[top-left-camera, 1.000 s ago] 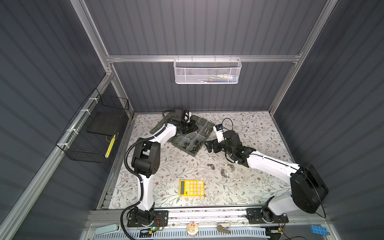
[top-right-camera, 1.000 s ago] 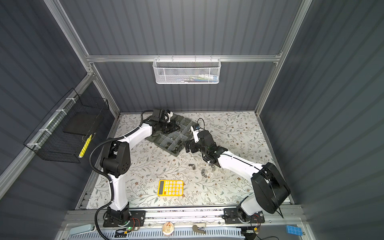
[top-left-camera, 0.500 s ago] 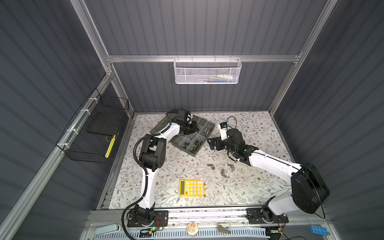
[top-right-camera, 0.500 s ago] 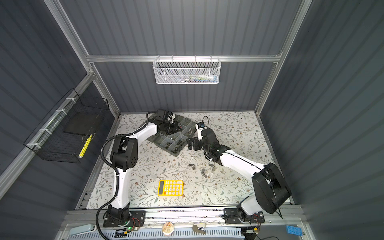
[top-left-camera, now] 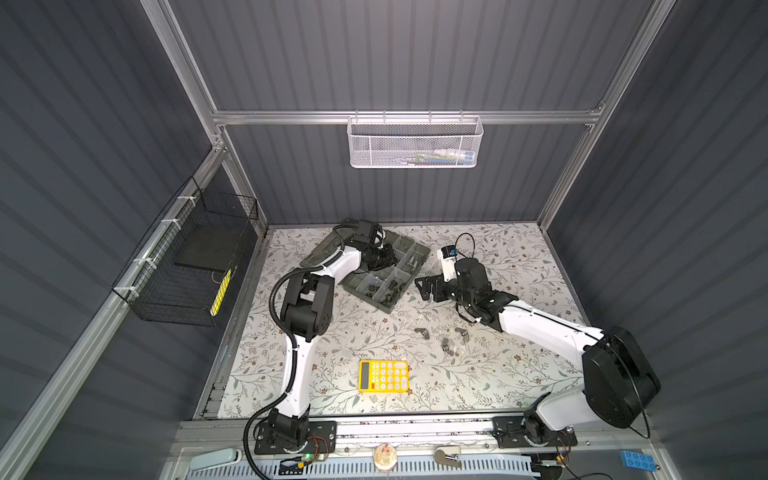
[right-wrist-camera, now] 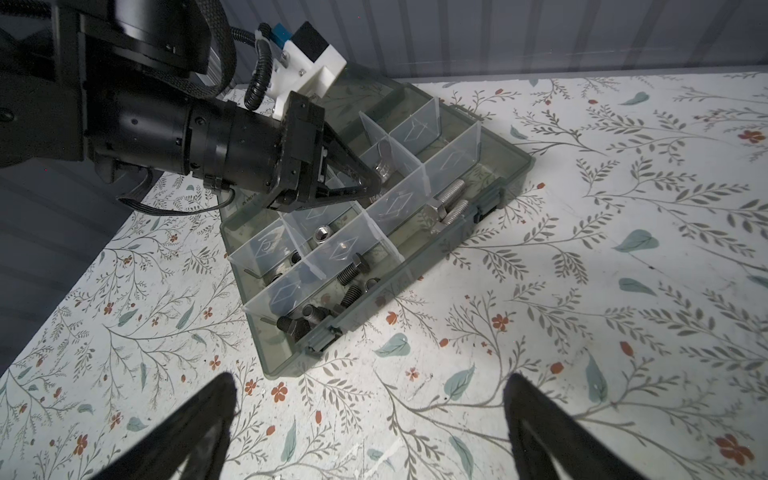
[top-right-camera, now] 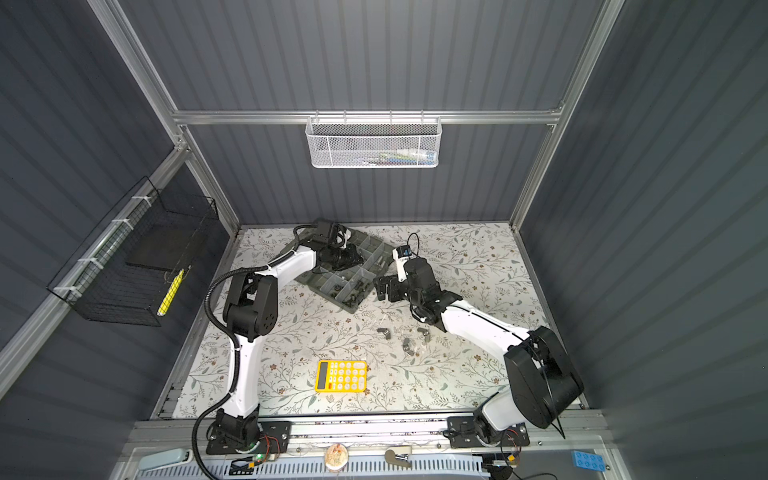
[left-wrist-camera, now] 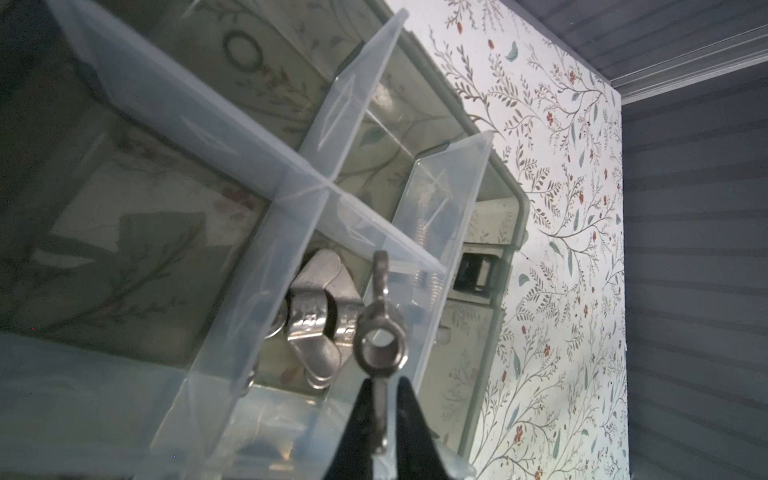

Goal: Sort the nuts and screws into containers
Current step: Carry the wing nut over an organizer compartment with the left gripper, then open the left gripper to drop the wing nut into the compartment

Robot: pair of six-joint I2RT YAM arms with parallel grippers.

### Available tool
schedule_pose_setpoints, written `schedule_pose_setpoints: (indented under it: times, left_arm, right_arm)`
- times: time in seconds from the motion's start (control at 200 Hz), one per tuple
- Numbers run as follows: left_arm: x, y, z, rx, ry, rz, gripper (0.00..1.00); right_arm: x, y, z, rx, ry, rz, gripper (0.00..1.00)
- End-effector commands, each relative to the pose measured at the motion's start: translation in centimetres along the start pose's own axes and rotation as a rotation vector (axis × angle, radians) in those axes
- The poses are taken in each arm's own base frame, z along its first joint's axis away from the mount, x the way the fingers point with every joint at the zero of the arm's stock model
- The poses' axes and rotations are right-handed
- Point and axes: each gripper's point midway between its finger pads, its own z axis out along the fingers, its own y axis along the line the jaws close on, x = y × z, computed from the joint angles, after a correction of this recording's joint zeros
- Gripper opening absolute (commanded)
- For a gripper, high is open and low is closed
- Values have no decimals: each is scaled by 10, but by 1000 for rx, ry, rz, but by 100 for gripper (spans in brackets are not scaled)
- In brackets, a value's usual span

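My left gripper [left-wrist-camera: 381, 386] is shut on one ear of a silver wing nut [left-wrist-camera: 380, 345]. It holds the nut over a back compartment of the grey-green organiser box [top-left-camera: 422, 259], where another wing nut [left-wrist-camera: 320, 316] lies. In both top views the left gripper [top-left-camera: 388, 257] [top-right-camera: 355, 257] is above the box [top-right-camera: 361, 300]. Black screws [right-wrist-camera: 316, 311] and silver screws [right-wrist-camera: 451, 203] lie in other compartments. Three loose wing nuts [top-left-camera: 422, 332] [top-left-camera: 460, 332] [top-left-camera: 445, 345] rest on the floral table. My right gripper [top-left-camera: 424, 286] [right-wrist-camera: 371, 399] stands wide open and empty beside the box's right edge.
A yellow calculator [top-left-camera: 383, 376] lies near the front of the table. A white mesh basket [top-left-camera: 415, 143] hangs on the back wall. A black wire basket [top-left-camera: 187, 266] hangs on the left wall. The box's lid lies open flat behind it.
The left gripper has shifted slightly right over the box with the wing nut. The right arm has drawn back a little, its gripper still open.
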Motion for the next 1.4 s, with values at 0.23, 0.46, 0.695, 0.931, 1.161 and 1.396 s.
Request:
schedule_pose_setpoints:
  times: [0.23,0.46,0.695,0.931,1.161,1.396]
  left_arm:
    - [-2,0,-11,-29,-1,9,30]
    - [-18,-29,-41,-2,-52,49,48]
    - [-24,-75,-86,22,-102,134,96]
    - [-5,-117,-122,31,-140,223,100]
    - [29,-143,-146,79,-162,271,100]
    - [69,-141,-156,139,-160,280,100]
  right_arm:
    - [-6,0,-11,-15,-26,25,99]
    - [-8,-2,-15,-13,-42,30,99]
    - [-11,-9,-23,-4,-67,48,99]
    - [-14,-25,-32,4,-91,95,99]
    - [-14,-42,-38,46,-103,117,99]
    - [6,-70,-55,185,-17,147,99]
